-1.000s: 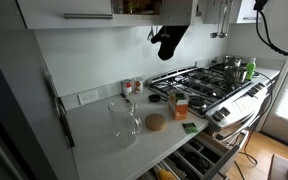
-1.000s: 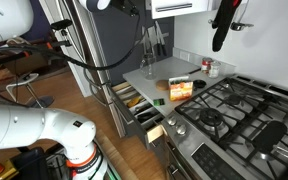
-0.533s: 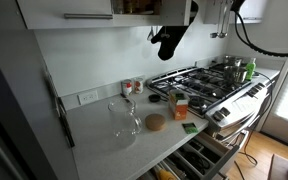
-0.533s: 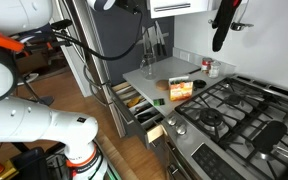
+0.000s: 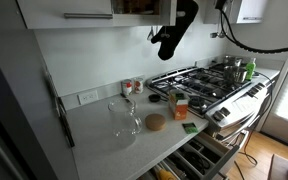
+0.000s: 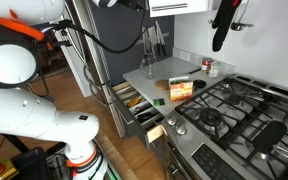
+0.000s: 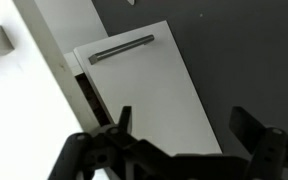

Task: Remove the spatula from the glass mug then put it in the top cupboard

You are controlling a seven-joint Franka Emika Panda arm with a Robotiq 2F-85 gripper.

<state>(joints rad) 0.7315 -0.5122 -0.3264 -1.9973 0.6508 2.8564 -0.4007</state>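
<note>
The glass mug point(image 5: 125, 119) stands on the grey counter with no spatula showing in it; it can also be made out in the far exterior view. The spatula is not visible in any view. My gripper point(image 5: 162, 40) hangs high above the counter, in front of the top cupboard point(image 5: 66, 10), whose brownish inside shows beside the arm. Only the arm links above it show in an exterior view point(image 6: 220, 35) next to the cupboard point(image 6: 179, 6). In the wrist view the gripper point(image 7: 184, 125) is open and empty, facing a white cupboard door point(image 7: 149, 95) with a steel bar handle.
On the counter lie a round brown disc point(image 5: 155, 122), an orange box point(image 5: 179, 104) and small red-topped jars point(image 5: 132, 87). The gas stove point(image 5: 209, 82) carries pots point(image 5: 234, 68). Low pull-out drawers point(image 5: 199, 160) stand open below, also in an exterior view point(image 6: 134, 105).
The arm links above the gripper have swung up and over a little. The gripper itself has moved sideways and slightly up. The things on the counter are unchanged.
</note>
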